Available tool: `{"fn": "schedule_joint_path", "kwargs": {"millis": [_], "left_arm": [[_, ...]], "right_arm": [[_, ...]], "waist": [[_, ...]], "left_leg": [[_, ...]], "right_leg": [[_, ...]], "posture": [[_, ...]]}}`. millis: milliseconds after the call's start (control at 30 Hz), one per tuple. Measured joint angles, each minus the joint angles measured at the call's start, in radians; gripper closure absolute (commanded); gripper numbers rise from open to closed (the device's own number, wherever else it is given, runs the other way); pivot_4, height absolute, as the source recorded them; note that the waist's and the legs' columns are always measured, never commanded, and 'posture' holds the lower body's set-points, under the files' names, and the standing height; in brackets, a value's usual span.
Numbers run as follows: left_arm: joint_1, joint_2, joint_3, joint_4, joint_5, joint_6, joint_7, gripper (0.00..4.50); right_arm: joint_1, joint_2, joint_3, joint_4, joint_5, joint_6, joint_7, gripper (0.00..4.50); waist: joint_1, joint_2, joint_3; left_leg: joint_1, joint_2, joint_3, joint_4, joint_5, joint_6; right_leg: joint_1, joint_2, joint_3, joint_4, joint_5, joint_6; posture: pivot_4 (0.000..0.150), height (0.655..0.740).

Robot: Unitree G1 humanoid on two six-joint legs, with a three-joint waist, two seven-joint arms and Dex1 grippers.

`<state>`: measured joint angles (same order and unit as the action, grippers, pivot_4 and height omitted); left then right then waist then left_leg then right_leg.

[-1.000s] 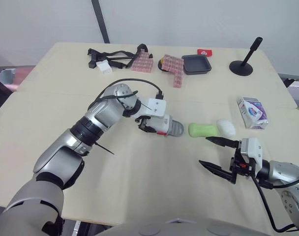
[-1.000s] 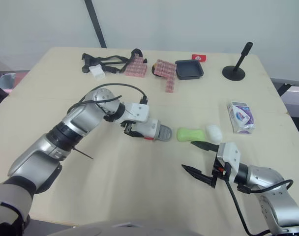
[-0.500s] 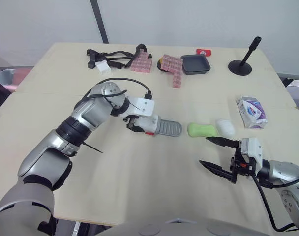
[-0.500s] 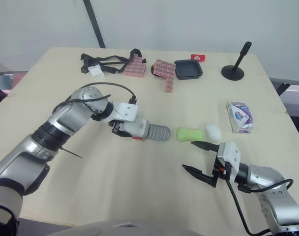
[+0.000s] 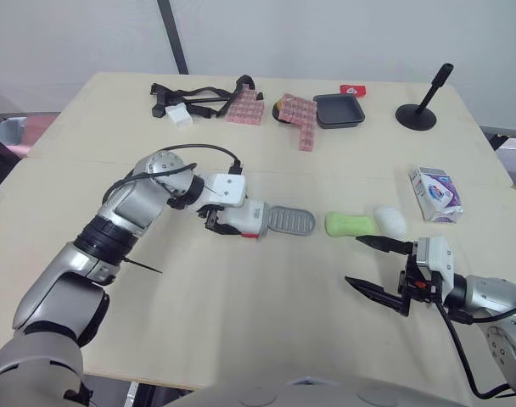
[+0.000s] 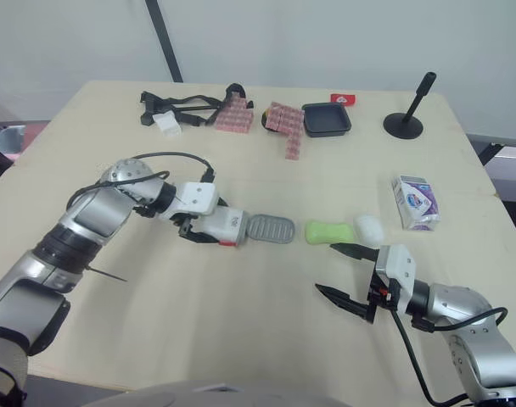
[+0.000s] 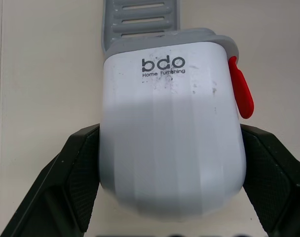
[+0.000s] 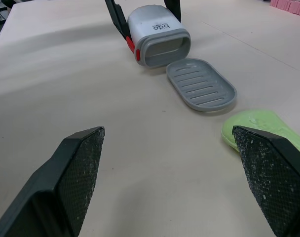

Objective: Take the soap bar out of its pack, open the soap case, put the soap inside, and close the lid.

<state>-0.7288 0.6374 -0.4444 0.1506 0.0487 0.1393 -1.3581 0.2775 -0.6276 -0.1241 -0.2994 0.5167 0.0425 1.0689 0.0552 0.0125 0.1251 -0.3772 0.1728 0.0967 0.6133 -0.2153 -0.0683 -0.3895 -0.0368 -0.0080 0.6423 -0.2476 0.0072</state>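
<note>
Gripper of the left arm (image 7: pixel 170 143) is closed on the white shell of the soap case (image 5: pixel 245 218), one black finger on each side, with the shell lying on its side on the worktop (image 5: pixel 241 322). The grey ribbed tray (image 5: pixel 290 220) lies flat on the worktop at the shell's mouth, on the robot's right of it. The green soap bar (image 5: pixel 351 223) lies near the tray's far end, apart from it, with its long axis roughly in line with the tray's. A white oval piece (image 5: pixel 390 220) touches or nearly touches the bar's right end, and the soap pack (image 5: pixel 436 193) lies farther right. The right gripper (image 5: pixel 354 260) is spread wide and holds nothing. Its fingertips point toward the robot's left, the farther one just short of the green bar. The right arm is judged nearer to the bar, so placing the bar on the tray falls to it.
</note>
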Motion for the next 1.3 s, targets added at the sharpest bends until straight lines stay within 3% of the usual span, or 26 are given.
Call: {"fn": "schedule_joint_path", "kwargs": {"millis": [400,833,900,1300], "left_arm": [[0.011,-0.017,0.020,0.126,-0.013,-0.148,0.021,1.03],[0.011,-0.042,0.040,0.186,-0.015,-0.180,0.033,1.03],[0.011,-0.045,0.041,0.187,-0.014,-0.182,0.035,0.01],[0.011,-0.056,0.046,0.212,-0.017,-0.183,0.040,0.01]], "right_arm": [[-0.012,-0.009,-0.004,-0.005,0.003,0.023,0.000,0.05],[-0.003,-0.009,-0.005,-0.002,0.002,0.017,0.005,0.05],[0.003,-0.009,-0.006,0.000,0.002,0.012,0.008,0.00],[0.007,-0.009,-0.009,0.009,0.000,0.000,0.012,0.00]], "waist": [[0.000,0.000,0.000],[0.001,0.000,0.000],[0.001,0.000,0.000],[0.000,0.000,0.000]], "left_leg": [[0.000,0.000,0.000,0.000,0.000,0.000],[0.000,0.000,0.000,0.000,0.000,0.000],[0.000,0.000,0.000,0.000,0.000,0.000],[0.000,0.000,0.000,0.000,0.000,0.000]], "right_leg": [[0.000,0.000,0.000,0.000,0.000,0.000],[0.000,0.000,0.000,0.000,0.000,0.000],[0.000,0.000,0.000,0.000,0.000,0.000],[0.000,0.000,0.000,0.000,0.000,0.000]], "posture": [[0.150,0.7400],[0.150,0.7400],[0.150,0.7400],[0.150,0.7400]]}}
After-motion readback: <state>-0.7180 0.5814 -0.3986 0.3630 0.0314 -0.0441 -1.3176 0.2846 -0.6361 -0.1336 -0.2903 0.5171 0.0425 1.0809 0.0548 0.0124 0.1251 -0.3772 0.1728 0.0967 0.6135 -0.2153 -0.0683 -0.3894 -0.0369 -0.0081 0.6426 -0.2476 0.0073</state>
